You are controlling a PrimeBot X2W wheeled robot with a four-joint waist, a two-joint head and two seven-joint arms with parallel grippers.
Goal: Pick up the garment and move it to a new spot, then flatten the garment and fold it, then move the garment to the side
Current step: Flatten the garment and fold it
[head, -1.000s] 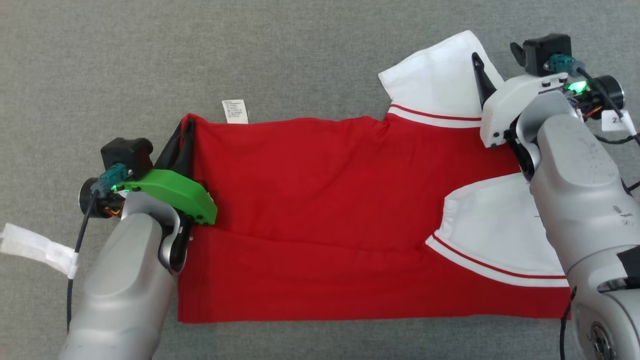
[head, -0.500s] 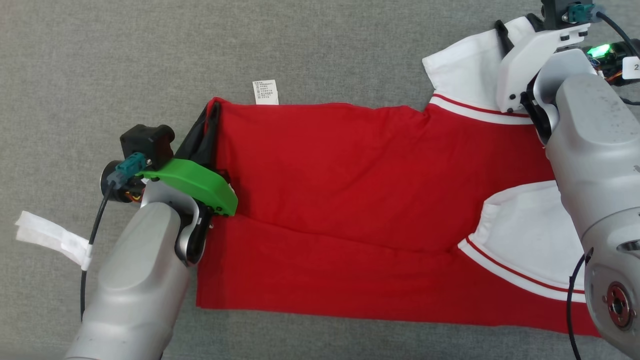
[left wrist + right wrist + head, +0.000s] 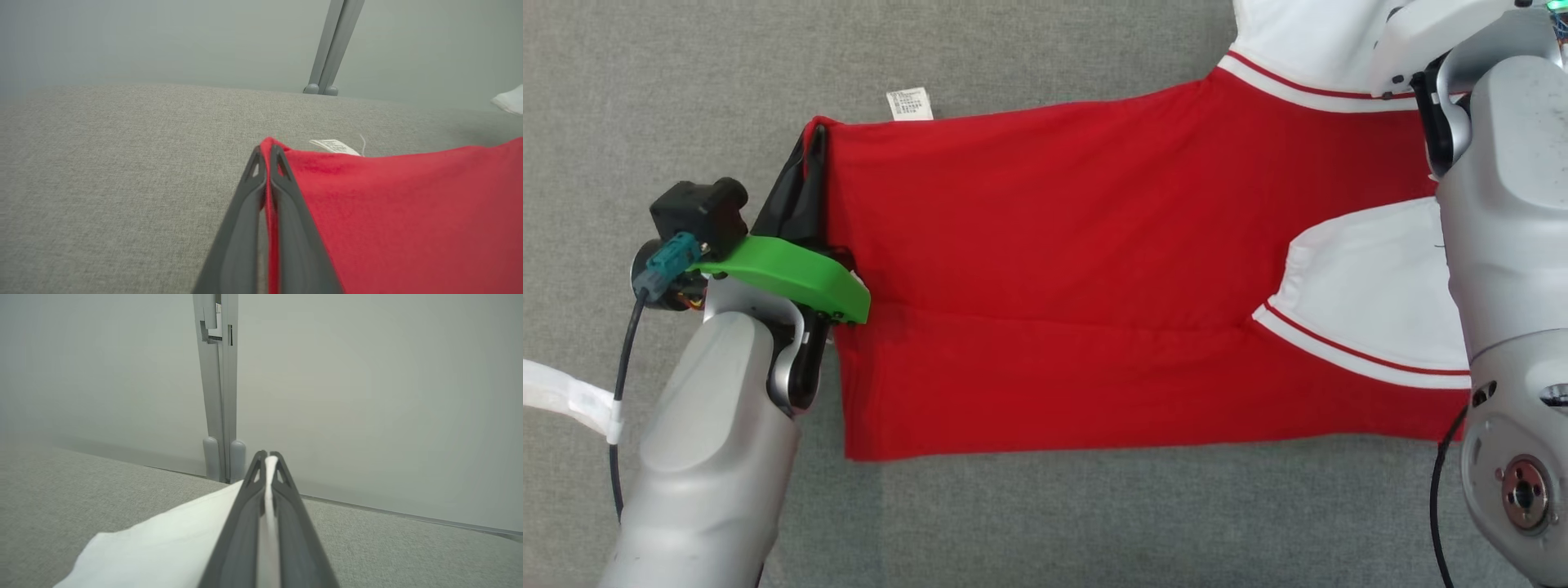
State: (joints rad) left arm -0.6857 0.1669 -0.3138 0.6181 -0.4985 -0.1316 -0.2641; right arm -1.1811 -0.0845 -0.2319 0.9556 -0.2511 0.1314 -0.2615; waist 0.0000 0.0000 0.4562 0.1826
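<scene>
The garment [image 3: 1054, 245], a red jersey with wide white sleeves edged in thin red stripes, lies stretched across the grey cloth surface [image 3: 1013, 49]. My left gripper [image 3: 814, 139] is shut on its red far-left corner, and the left wrist view shows the fingers [image 3: 267, 153] pinching that red edge [image 3: 408, 212]. A white care label [image 3: 909, 104] sticks out next to the corner. My right arm [image 3: 1503, 204] reaches over the near sleeve [image 3: 1380, 286] to the far sleeve [image 3: 1298, 41]. In the right wrist view my right gripper [image 3: 267, 459] is shut on a fold of white sleeve cloth [image 3: 163, 547].
A white strap [image 3: 564, 396] lies at the left edge beside my left arm. A grey post [image 3: 216, 384] stands against the pale wall beyond the surface's far edge, also seen from the left wrist [image 3: 333, 45]. Bare grey surface lies near the garment's front hem [image 3: 1094, 523].
My right gripper has shut on the white far sleeve, where its fingers stood open a second ago. The head camera has shifted. The left gripper keeps its hold on the red corner.
</scene>
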